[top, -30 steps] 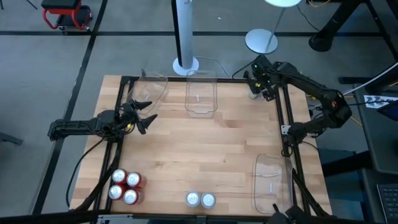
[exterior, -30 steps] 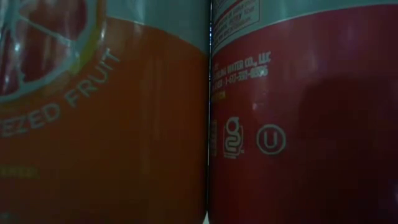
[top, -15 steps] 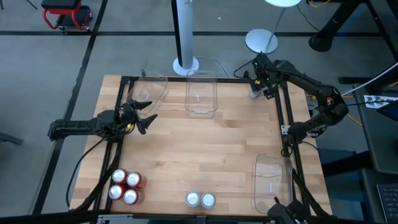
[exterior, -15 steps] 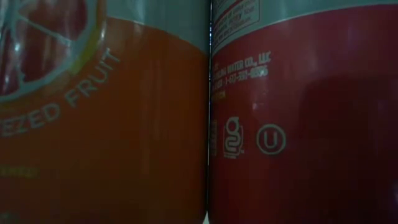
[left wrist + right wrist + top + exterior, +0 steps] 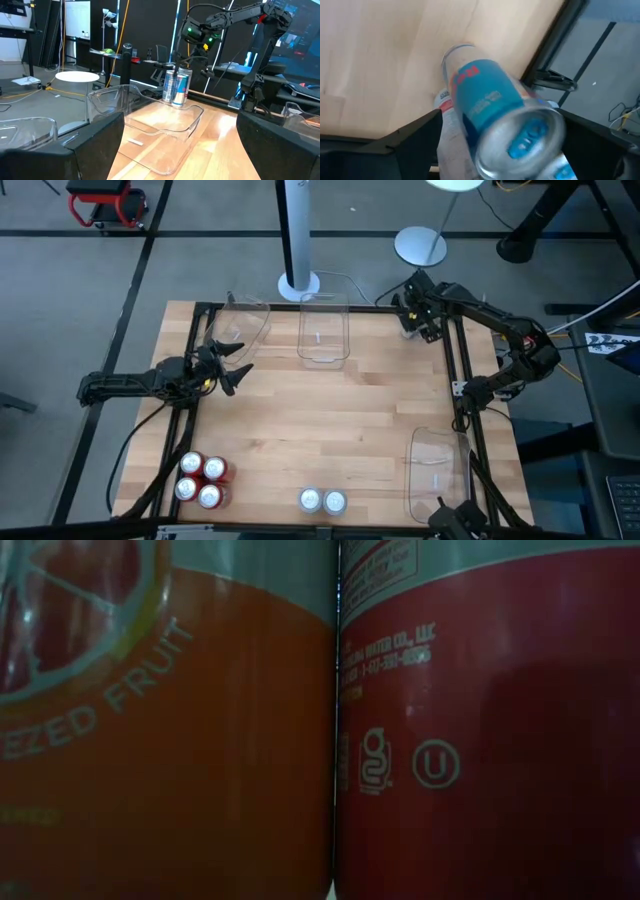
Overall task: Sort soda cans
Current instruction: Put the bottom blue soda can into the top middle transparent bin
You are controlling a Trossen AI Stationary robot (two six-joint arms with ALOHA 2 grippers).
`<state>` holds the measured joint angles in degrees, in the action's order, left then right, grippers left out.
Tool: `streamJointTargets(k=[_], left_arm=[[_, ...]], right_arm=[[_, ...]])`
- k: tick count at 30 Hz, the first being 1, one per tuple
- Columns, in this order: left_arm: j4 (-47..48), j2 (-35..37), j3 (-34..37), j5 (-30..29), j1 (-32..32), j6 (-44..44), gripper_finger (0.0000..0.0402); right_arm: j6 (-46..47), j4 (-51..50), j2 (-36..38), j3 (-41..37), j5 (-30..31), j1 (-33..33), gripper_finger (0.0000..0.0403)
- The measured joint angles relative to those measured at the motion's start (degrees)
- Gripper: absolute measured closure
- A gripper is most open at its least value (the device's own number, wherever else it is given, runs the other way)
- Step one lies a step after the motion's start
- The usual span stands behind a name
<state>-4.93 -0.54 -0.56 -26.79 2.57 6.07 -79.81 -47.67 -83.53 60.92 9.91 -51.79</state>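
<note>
Your right tool (image 5: 416,319) hovers at the counter's (image 5: 330,410) far right corner, fingers spread wide around the tall blue-and-silver cans (image 5: 495,120) there, not clamped. Your left tool (image 5: 238,364) waits wide open at the left edge. Four red cans (image 5: 201,479) and two silver-white cans (image 5: 322,501) stand along the near edge.

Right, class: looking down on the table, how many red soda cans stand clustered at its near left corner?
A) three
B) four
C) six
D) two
B: the high view shows four red soda cans packed in a tight square at the table's near left corner, apart from the two silver-white cans farther along the near edge.
</note>
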Motion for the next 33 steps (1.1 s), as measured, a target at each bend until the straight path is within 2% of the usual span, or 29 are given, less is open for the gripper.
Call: streamJointTargets(k=[6,18,33], left_arm=[[0.00,0.00,0.00,0.00,0.00,0.02,0.0027],[0.00,0.00,0.02,0.00,0.00,-0.05,0.0027],[-0.02,0.01,0.02,0.00,0.00,-0.04,0.0027]], right_arm=[[-0.21,2.81,0.00,-1.15,-2.02,0.00,0.0037],[0.65,2.51,-4.94,-0.80,-2.03,-1.62,0.0097],[-0.92,2.33,-4.37,-0.81,-1.16,-1.84,0.0167]])
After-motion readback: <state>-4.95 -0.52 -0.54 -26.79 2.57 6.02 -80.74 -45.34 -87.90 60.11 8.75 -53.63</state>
